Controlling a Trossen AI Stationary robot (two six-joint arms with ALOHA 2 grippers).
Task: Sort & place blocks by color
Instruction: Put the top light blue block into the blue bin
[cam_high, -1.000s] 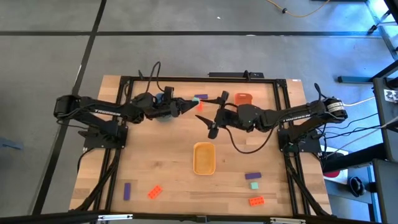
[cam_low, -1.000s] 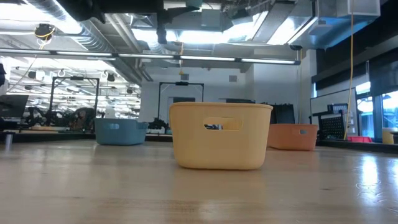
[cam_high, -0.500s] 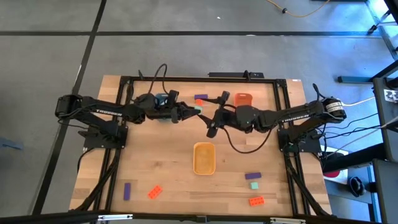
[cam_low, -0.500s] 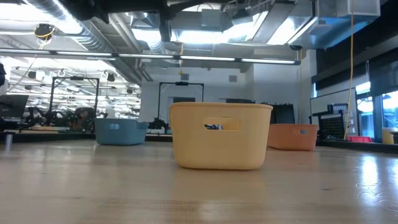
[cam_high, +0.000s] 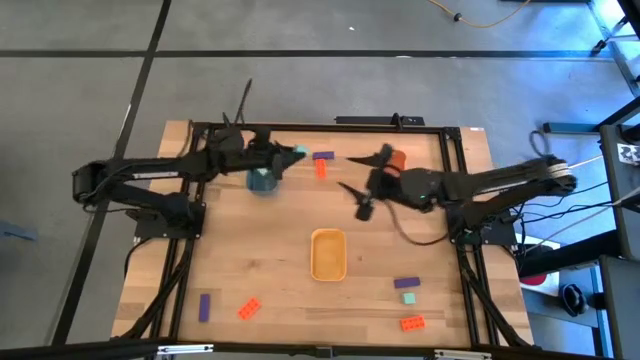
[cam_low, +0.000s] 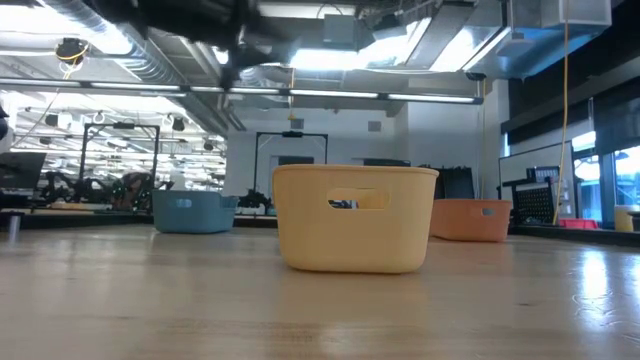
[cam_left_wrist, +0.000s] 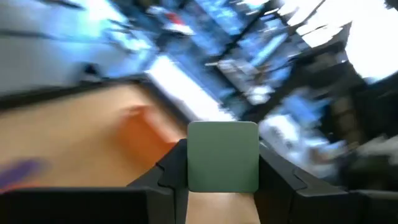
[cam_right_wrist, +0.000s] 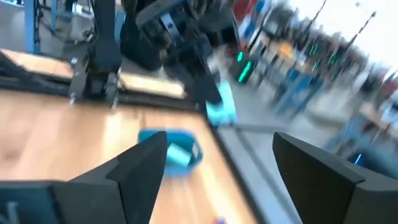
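Observation:
My left gripper (cam_high: 297, 154) is shut on a mint-green block (cam_left_wrist: 222, 155) and hovers just beyond the blue tray (cam_high: 262, 180), above the table. My right gripper (cam_high: 355, 178) stands open and empty beside the orange tray (cam_high: 393, 160), facing the left one. A purple block (cam_high: 323, 156) and an orange-red block (cam_high: 321, 169) lie flat on the table between the two grippers. Near the front edge lie more blocks: purple (cam_high: 204, 306), orange-red (cam_high: 250, 309), purple (cam_high: 406, 284), mint-green (cam_high: 408, 298) and orange-red (cam_high: 411, 323). My left gripper pinches the mint-green block by two opposite sides (cam_left_wrist: 188, 163) between its two fingers. The fingers reach out level toward the table's right. The block is lifted clear of the table and of the trays.
The yellow tray (cam_high: 328, 255) stands in the middle of the table, in front of both grippers. The blue tray (cam_right_wrist: 171, 152) has something mint-coloured inside. A black frame (cam_high: 330, 124) runs along the table's far edge and sides.
My left gripper has swung toward the far edge and a little to the left, rolling as it went, with the mint-green block still between its fingers. My right gripper has drawn back toward the table's right, toward the orange tray, staying open.

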